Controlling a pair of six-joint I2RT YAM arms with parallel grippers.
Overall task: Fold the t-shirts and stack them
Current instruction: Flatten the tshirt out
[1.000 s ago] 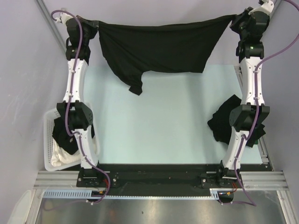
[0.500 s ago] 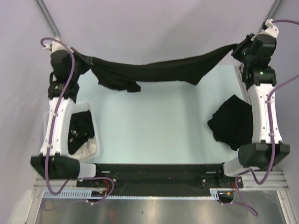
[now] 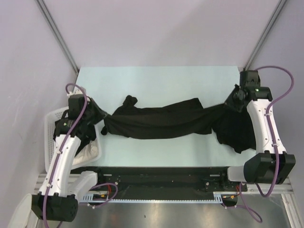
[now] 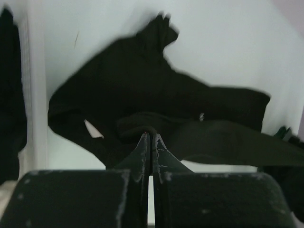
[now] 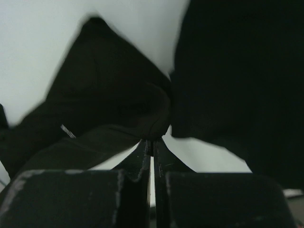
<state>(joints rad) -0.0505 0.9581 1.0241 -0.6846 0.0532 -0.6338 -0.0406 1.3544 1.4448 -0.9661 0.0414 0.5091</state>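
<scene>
A black t-shirt [image 3: 161, 121] lies stretched left to right across the middle of the pale table [image 3: 156, 80], with a sleeve [image 3: 128, 101] sticking up at its left end. My left gripper [image 3: 96, 117] is shut on the shirt's left edge, and the left wrist view shows the fabric [image 4: 142, 90] pinched at the gripper's [image 4: 150, 136] tips. My right gripper [image 3: 232, 101] is shut on the right edge, with cloth [image 5: 109, 95] bunched at the gripper's [image 5: 152, 141] tips. A second black t-shirt [image 3: 237, 133] lies crumpled at the right, partly under the right arm.
A white lattice basket [image 3: 51, 124] stands at the table's left edge under the left arm, holding black clothing and a white cloth [image 3: 90, 153]. In the left wrist view its white wall [image 4: 35, 95] shows at the left. The crumpled shirt [image 5: 237, 71] fills the right side of the right wrist view.
Both arms have swung down and toward the near side. The shirt, held up and spread at the far edge a second ago, now rests stretched on the table.
</scene>
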